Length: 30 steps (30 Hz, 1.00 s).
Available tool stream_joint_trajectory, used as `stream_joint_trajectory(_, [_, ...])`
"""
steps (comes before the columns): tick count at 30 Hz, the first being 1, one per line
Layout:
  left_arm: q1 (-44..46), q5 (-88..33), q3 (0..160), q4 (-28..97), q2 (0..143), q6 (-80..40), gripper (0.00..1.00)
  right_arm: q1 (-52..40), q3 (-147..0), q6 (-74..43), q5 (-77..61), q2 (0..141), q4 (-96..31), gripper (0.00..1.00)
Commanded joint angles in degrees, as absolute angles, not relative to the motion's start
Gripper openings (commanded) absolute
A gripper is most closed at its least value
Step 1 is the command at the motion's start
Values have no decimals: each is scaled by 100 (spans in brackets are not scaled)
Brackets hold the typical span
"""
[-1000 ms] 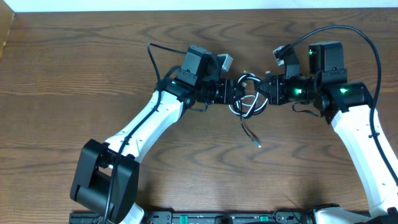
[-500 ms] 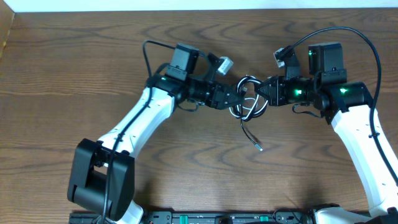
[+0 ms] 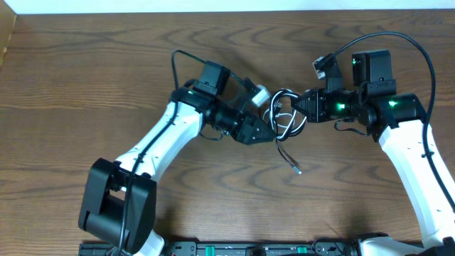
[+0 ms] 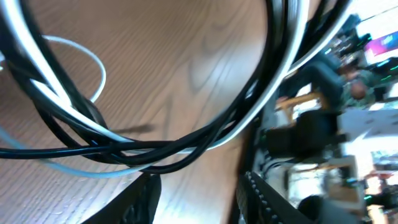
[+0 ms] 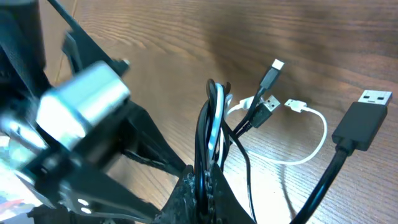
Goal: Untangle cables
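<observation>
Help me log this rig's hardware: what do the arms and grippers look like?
Both arms have white, rounded long links and black joints and wrists: left arm, right arm. A black cable arcs loosely above each wrist. Green lights glow on the right arm's joints; a silver, box-shaped camera sits at the left wrist. The left gripper and right gripper are black, with slim fingers.
</observation>
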State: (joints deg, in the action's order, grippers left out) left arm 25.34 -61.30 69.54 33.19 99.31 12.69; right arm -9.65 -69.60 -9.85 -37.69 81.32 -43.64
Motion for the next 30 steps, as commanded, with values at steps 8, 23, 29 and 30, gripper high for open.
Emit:
stream_joint_trajectory(8, [3063, -5017, 6866, 2676, 9850, 1518, 44, -1039, -7085, -917, -3861, 8101, -4377, 1])
stream_joint_trajectory(23, [3251, -4560, 6866, 2255, 9998, 1273, 43, -1050, -7085, -915, -3946, 8101, -4440, 1])
stream_joint_trajectory(29, [3527, -4523, 6840, 2322, 10029, 1280, 37, -998, -7085, -915, -4241, 8101, -4410, 1])
stream_joint_trajectory(30, [3562, -4480, 6840, 2322, 10047, 1278, 36, -976, -7087, -915, -4324, 8101, -4390, 1])
